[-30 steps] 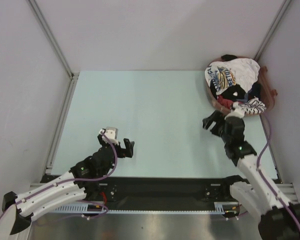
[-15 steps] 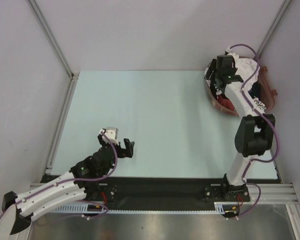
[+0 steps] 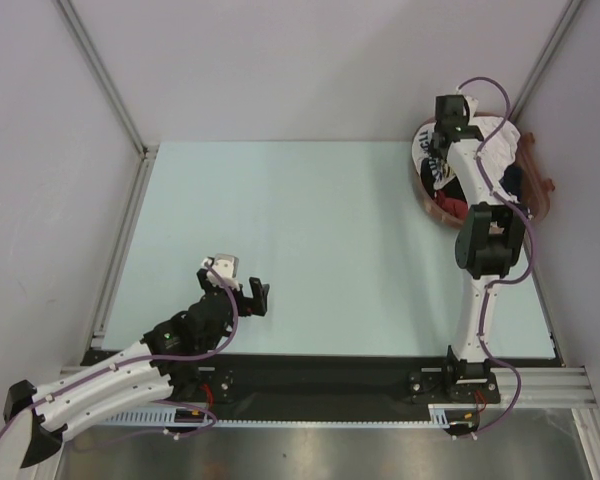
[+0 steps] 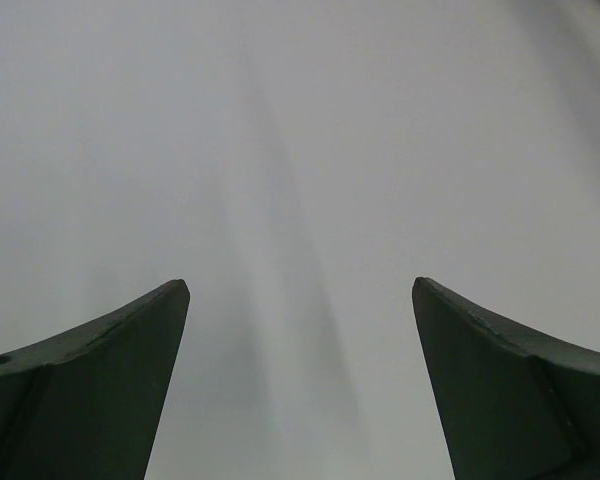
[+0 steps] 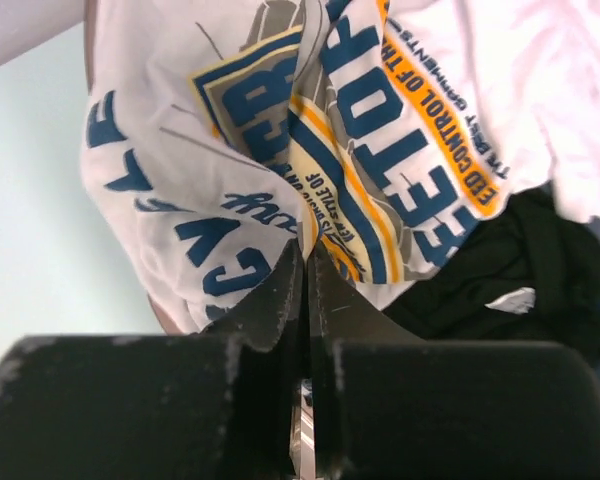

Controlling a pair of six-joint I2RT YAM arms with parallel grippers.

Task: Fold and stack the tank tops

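A white tank top (image 3: 500,135) with blue and yellow lettering lies crumpled on top of a heap of clothes at the back right. In the right wrist view this white top (image 5: 170,160) fills the upper frame, its folds converging on my fingertips. My right gripper (image 5: 307,245) is shut, pinching a pucker of that cloth. From above, the right arm is stretched far out and the right gripper (image 3: 440,148) points down onto the heap's left side. My left gripper (image 3: 256,297) hovers open over bare table near the front left. Nothing lies between the left gripper's (image 4: 300,285) fingers.
The heap sits in a brown basket (image 3: 546,186) in the back right corner, against the wall and a metal post. Black cloth (image 5: 510,290) and red cloth (image 3: 442,206) lie under the white top. The pale green table (image 3: 310,230) spreads between the arms.
My right arm has moved from near the basket's front edge back to the white top, and its jaws have gone from open to shut. The left arm has stayed still.
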